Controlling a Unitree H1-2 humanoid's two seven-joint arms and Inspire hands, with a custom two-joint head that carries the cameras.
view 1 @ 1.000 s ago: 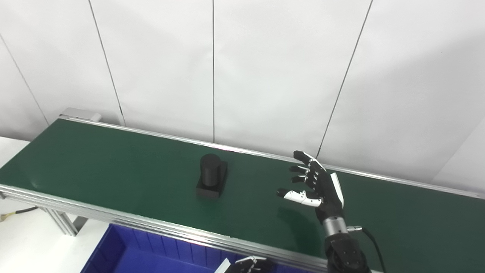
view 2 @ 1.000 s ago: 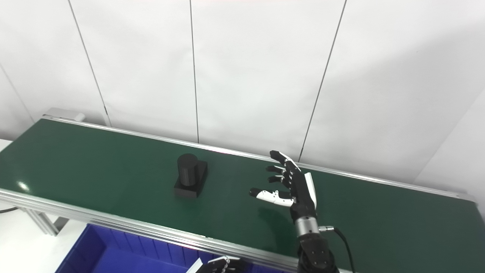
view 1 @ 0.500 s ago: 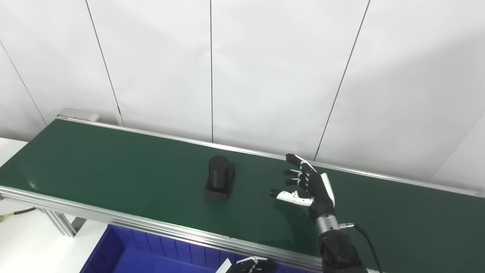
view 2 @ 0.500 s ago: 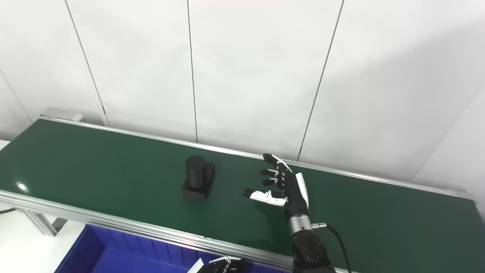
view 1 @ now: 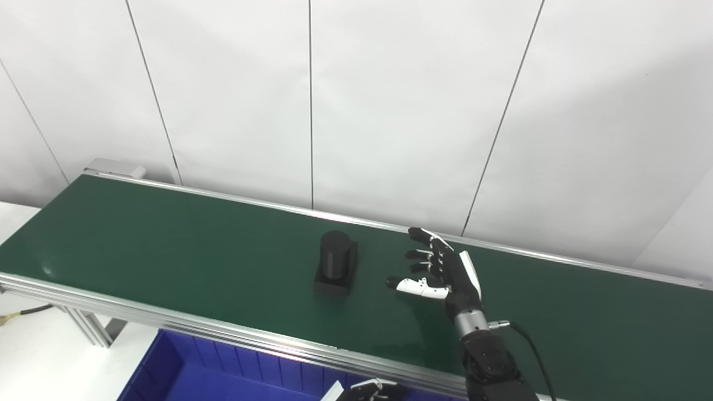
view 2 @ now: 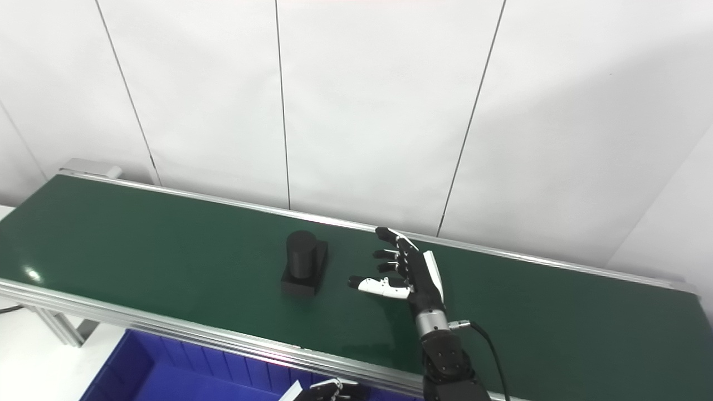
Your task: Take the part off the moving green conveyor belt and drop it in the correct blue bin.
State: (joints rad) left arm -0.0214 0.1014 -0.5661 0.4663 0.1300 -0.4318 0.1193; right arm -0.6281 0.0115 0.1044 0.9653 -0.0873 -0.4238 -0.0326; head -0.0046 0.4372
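black part (view 1: 335,270), near spread right hand (view 1: 445,273)

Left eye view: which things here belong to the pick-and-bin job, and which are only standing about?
Job:
- black part, upright on the belt
- green conveyor belt
- blue bin below the near rail
- right hand, open, beside the part, apart from it
- left hand, only its top shows at the bottom edge

Standing about:
- white wall panels
- cable

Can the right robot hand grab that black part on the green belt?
Probably yes. The right robot hand is open beside the black part, with only bare belt between.
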